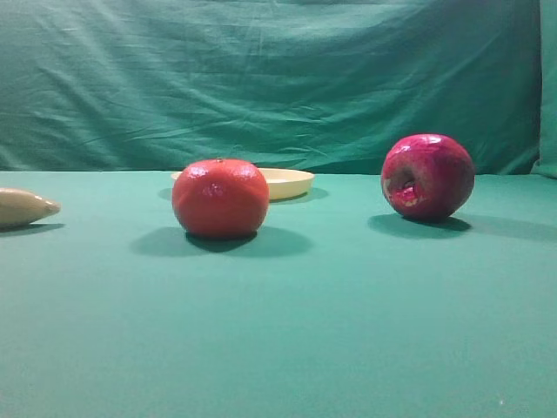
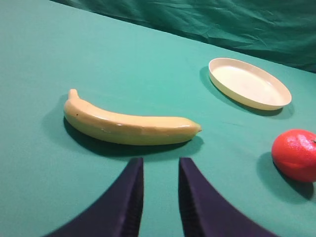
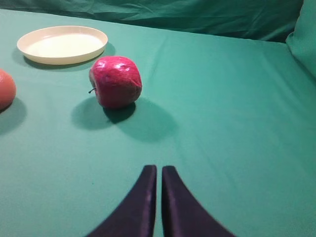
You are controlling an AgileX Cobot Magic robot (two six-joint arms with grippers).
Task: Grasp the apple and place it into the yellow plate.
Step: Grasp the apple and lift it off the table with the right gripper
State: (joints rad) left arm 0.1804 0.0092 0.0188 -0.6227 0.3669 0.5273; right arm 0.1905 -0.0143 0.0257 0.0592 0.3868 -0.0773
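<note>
The apple (image 1: 427,176) is dark crimson with a pale dented blemish and sits on the green cloth at the right. In the right wrist view the apple (image 3: 115,81) lies ahead and to the left of my right gripper (image 3: 159,169), which is shut, empty and well short of it. The yellow plate (image 1: 283,181) lies at the back middle, empty, and also shows in the right wrist view (image 3: 62,44) and the left wrist view (image 2: 249,83). My left gripper (image 2: 159,165) is empty with a narrow gap between its fingers. No gripper shows in the exterior view.
An orange-red round fruit (image 1: 220,198) stands in front of the plate, also in the left wrist view (image 2: 296,154). A pale yellow banana (image 2: 128,126) lies just ahead of my left gripper; its tip (image 1: 22,207) shows at the far left. A green cloth backdrop (image 1: 278,78) hangs behind.
</note>
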